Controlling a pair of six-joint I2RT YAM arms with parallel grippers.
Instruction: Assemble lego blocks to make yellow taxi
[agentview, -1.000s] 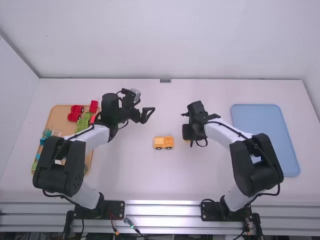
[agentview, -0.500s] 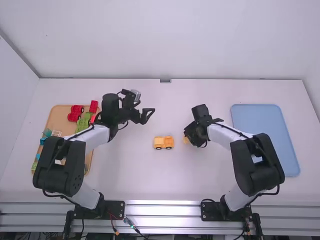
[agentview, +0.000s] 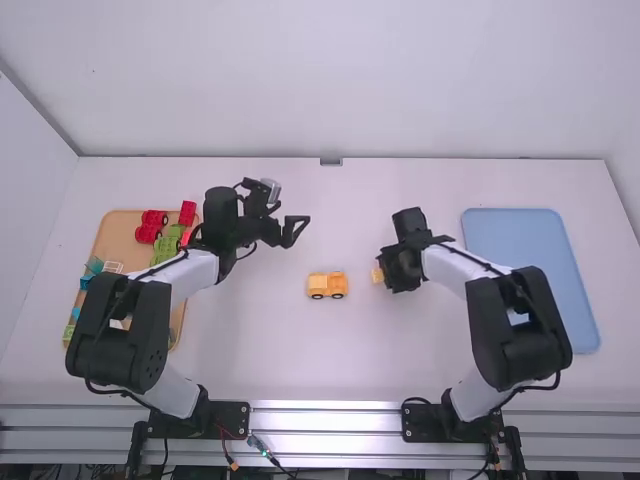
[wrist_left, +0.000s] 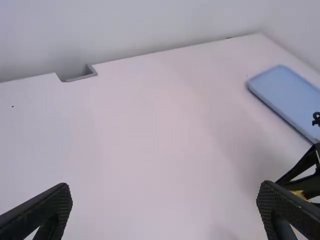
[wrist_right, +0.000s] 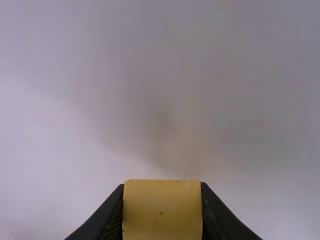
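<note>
Tan tray: red pieces, green pieces
Blue tray: far right
Taxi: yellow-orange, wheeled, mid-table between grippers
Left gripper: spread wide, holding nothing
Right gripper: pinching smooth yellow block

I find the block yellow with dark specks; my right gripper is black. Wheeled piece: orange-yellow. Blue tray: pale, plain. Second tray: tan, under red pieces and green pieces. Table: white, faintly pink.
</note>
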